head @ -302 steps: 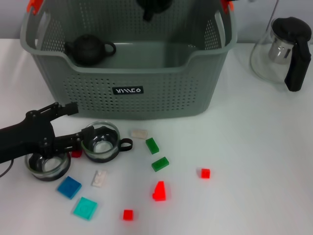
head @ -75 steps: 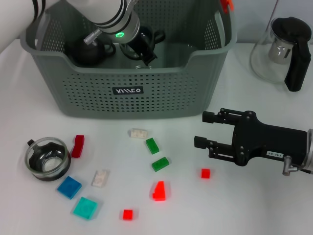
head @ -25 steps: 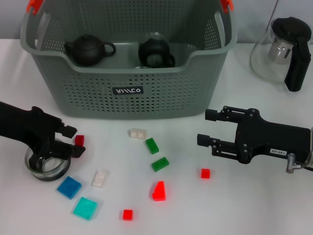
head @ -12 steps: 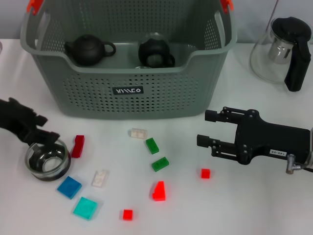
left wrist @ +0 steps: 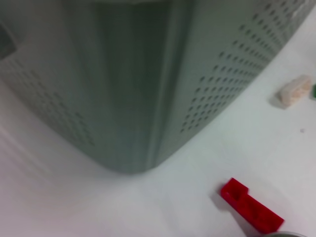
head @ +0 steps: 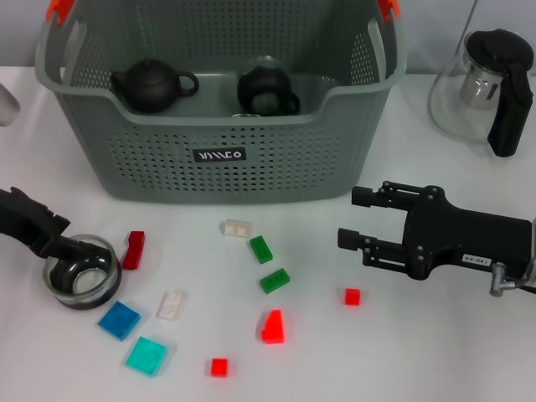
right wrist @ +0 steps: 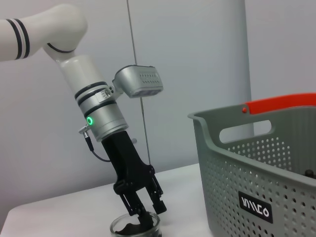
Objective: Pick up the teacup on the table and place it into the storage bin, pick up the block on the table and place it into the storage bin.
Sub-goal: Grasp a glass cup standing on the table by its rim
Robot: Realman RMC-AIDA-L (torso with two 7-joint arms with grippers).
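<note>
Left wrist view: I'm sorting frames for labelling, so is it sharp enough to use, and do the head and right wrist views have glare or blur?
Left wrist view: the storage bin fills it, soft and smeared, though the long red block stays readable. Head view: evenly lit, sharp, faint shadows under blocks, reflections on the glass pot. Right wrist view: clear, with the left gripper at the teacup.

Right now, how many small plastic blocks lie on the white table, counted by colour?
Red blocks: 4
Green blocks: 2
White blocks: 2
Blue block: 1
Teal block: 1
Total: 10
</note>
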